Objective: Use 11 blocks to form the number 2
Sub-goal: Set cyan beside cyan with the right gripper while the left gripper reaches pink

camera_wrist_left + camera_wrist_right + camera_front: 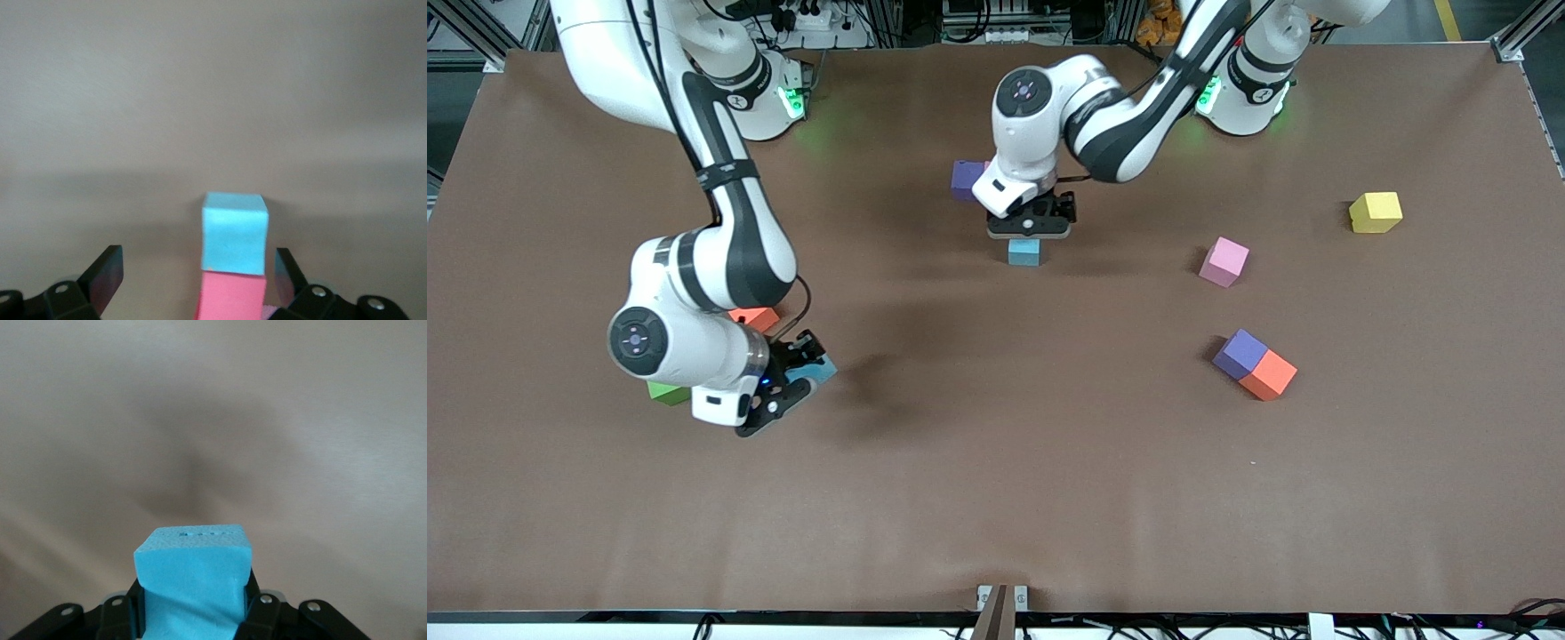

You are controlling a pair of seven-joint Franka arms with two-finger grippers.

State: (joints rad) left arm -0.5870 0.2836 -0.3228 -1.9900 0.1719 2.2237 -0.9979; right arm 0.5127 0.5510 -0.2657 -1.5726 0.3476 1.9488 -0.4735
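The left gripper [1029,233] is hanging with its fingers spread wide over a light blue block [1025,252] sitting mid-table, and a pink block [230,297] is lying flush against that one in the left wrist view, half cut off by the frame. A purple block [964,180] is peeking out beside the left arm's wrist, partly covered by it.

The right gripper [787,391] is clamping a second light blue block [195,577], up off the table toward the right arm's end. An orange-red block [754,317] and a green block [667,392] are lying under that arm, both mostly hidden by it.

Toward the left arm's end, another pink block [1224,261] is sitting alone; nearer the front camera, a purple block [1240,354] and an orange block [1268,374] are touching. A yellow cube [1375,212] is resting close to that end's edge.

The brown table [996,498] is lying open across its nearest third. No number 2 is showing yet.
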